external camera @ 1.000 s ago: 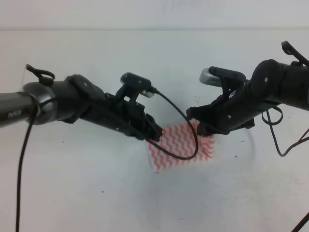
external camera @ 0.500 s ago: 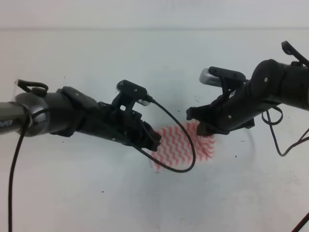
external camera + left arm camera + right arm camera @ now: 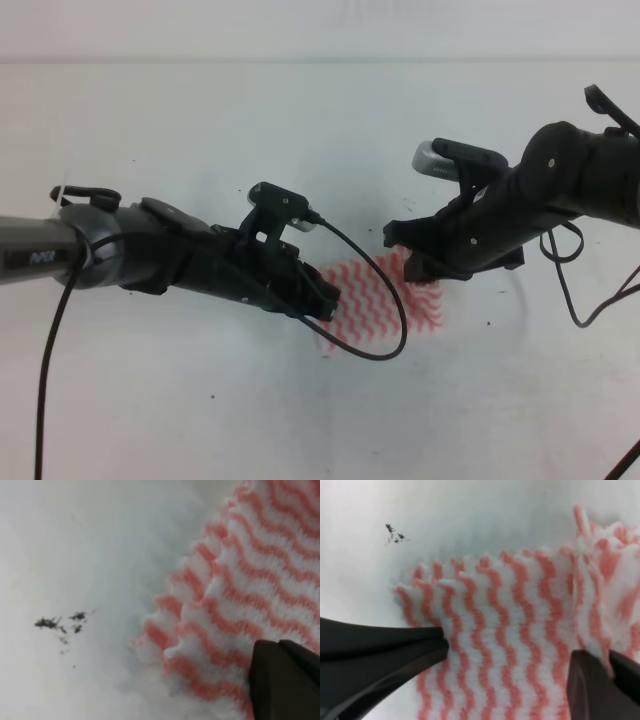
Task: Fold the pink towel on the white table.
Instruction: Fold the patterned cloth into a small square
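We see the white table (image 3: 200, 130) filling the high view, and the pink towel (image 3: 385, 305) lies a little right of the tabletop's middle, well clear of every edge. Our left gripper (image 3: 322, 300) sits low over the towel's left edge; only one dark finger (image 3: 282, 680) shows in its wrist view, so we cannot tell how wide it stands. Our right gripper (image 3: 408, 262) is closed on the towel near its right end, its fingers (image 3: 380, 647) pinching a raised fold of the cloth.
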Robot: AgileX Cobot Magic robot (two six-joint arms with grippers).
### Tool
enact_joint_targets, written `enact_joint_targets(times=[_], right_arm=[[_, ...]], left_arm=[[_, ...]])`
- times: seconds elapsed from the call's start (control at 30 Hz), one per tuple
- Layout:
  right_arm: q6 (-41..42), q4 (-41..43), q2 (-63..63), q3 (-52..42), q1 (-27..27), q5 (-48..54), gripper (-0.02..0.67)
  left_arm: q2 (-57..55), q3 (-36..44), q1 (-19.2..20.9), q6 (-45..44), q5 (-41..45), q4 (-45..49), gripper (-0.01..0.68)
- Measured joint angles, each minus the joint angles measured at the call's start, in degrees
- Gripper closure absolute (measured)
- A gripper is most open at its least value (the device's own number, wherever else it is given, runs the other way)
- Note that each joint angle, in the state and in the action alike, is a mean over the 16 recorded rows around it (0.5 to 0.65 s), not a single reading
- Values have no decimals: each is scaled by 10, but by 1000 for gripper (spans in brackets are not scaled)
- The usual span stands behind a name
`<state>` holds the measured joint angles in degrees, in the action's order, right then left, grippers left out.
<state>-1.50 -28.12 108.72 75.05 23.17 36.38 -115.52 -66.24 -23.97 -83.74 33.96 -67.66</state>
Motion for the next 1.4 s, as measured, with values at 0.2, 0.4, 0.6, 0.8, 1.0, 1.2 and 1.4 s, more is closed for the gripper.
enact_joint_targets(times=[0.2, 0.4, 0.6, 0.8, 1.0, 1.2, 1.4], right_arm=[[0, -9, 3, 15, 9, 8, 664], [1, -11, 14, 40, 20, 20, 665], [1, -10, 30, 61, 31, 29, 664], [1, -9, 42, 67, 35, 34, 664], [1, -9, 46, 67, 38, 35, 665], [2, -8, 47, 68, 39, 36, 664], [3, -9, 47, 68, 39, 36, 664]], left_arm=[[-4, 0, 0, 0, -3, 0, 679], [-4, 0, 0, -2, -4, 0, 679], [-4, 0, 0, -3, -4, 0, 678], [-2, 0, 0, -4, -1, 3, 678], [10, 0, 0, 0, 5, 22, 678], [24, 1, 0, 10, 15, 56, 678], [29, 4, 0, 21, 16, 83, 678]])
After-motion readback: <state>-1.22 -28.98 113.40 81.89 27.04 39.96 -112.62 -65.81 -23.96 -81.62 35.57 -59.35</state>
